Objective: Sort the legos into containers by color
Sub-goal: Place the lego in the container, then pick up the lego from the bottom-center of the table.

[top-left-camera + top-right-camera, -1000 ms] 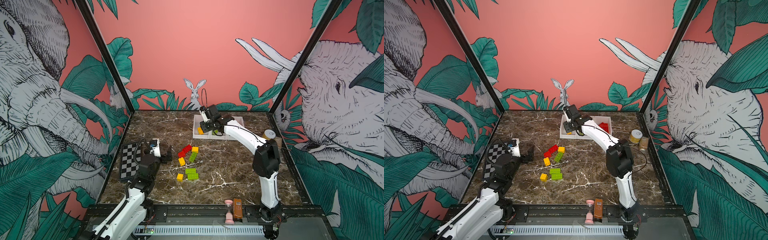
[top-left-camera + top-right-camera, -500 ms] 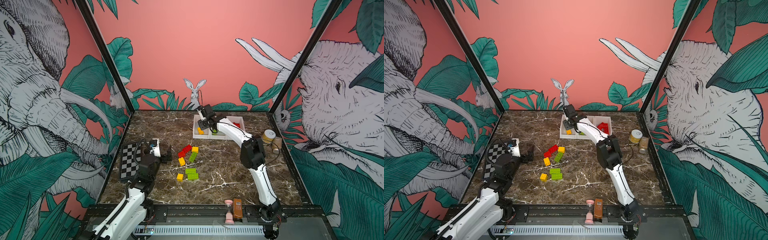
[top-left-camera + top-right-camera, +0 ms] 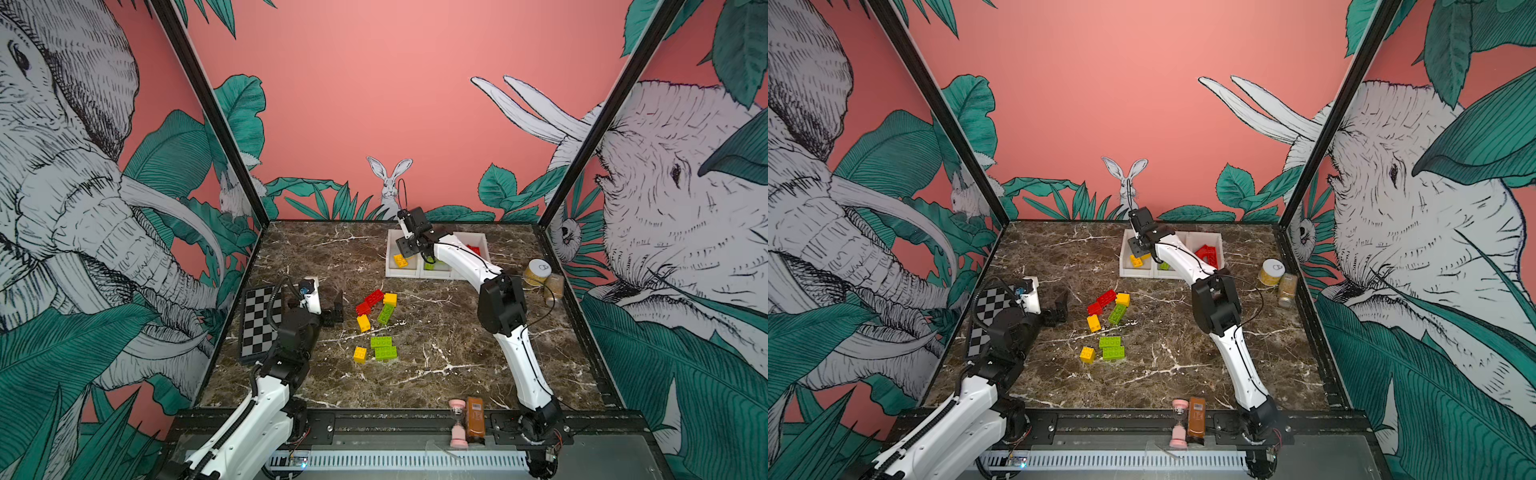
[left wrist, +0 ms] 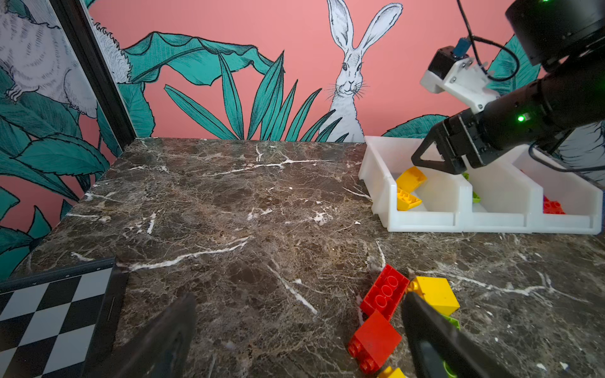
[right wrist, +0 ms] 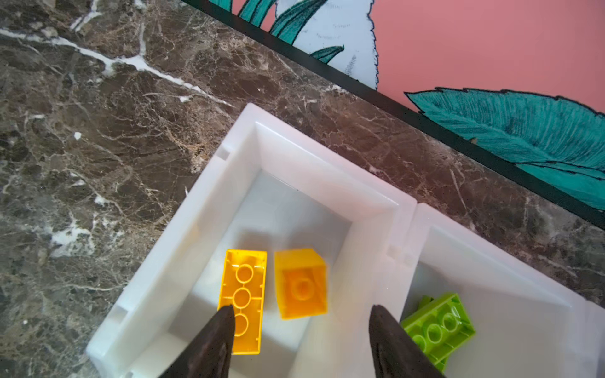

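The containers [image 3: 405, 272] [image 3: 1138, 272] are three joined white bins at the back of the marble table. My right gripper [image 3: 409, 249] [image 5: 301, 311] hangs open over the left bin and holds nothing. Below it lie a long yellow brick [image 5: 244, 294] and a small yellow brick [image 5: 301, 283], both free. A green brick [image 5: 437, 324] sits in the middle bin, and red legos [image 3: 1206, 253] lie in the right bin. Loose legos in red [image 3: 373, 297], yellow [image 3: 363, 322] and green [image 3: 381, 341] lie mid-table. My left gripper [image 3: 334, 309] [image 4: 299, 320] is open, held up beside them.
A checkerboard [image 3: 259, 322] lies at the left edge next to my left arm. Two jars [image 3: 537, 272] [image 3: 554, 286] stand at the right edge near my right elbow. A pink hourglass [image 3: 458, 424] and a brown bottle [image 3: 475, 419] sit on the front rail.
My right gripper has come down over the left bin and its jaws have opened. The small yellow brick now lies free in that bin. The left arm has not moved.
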`<state>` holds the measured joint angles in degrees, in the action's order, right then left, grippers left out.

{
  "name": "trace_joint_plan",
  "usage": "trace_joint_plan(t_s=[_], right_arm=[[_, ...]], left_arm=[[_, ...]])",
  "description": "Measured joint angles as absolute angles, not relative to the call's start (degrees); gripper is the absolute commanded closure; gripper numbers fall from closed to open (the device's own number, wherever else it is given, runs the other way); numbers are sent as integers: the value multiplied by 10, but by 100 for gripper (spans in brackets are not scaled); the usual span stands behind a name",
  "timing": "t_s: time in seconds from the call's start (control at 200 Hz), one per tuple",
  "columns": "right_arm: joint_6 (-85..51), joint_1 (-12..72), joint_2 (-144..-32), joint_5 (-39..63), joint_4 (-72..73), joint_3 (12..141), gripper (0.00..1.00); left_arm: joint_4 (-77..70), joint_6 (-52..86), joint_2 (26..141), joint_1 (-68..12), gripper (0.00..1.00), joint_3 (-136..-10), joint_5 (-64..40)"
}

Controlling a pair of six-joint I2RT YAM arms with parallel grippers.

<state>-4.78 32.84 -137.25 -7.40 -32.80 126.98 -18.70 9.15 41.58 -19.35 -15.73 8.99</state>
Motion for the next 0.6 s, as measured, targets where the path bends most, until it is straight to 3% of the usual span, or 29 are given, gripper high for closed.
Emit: trace_joint_plan(t_s=[0.145,0.31,0.46,0.6], right_arm=[[-51,332,-1321,-47,-324,1192,28],[-76,359,-1162,1,-307,999,24],[-141,430,-1026,26,-275,850,20],[-219,507,-996,27,-270,778,16]], left_arm=[[-187,91,416,-194,2,-157,90],[-187,91,415,-194,1,-157,91],[-187,91,411,-194,1,-157,91],[-187,91,411,-194,1,-157,91]])
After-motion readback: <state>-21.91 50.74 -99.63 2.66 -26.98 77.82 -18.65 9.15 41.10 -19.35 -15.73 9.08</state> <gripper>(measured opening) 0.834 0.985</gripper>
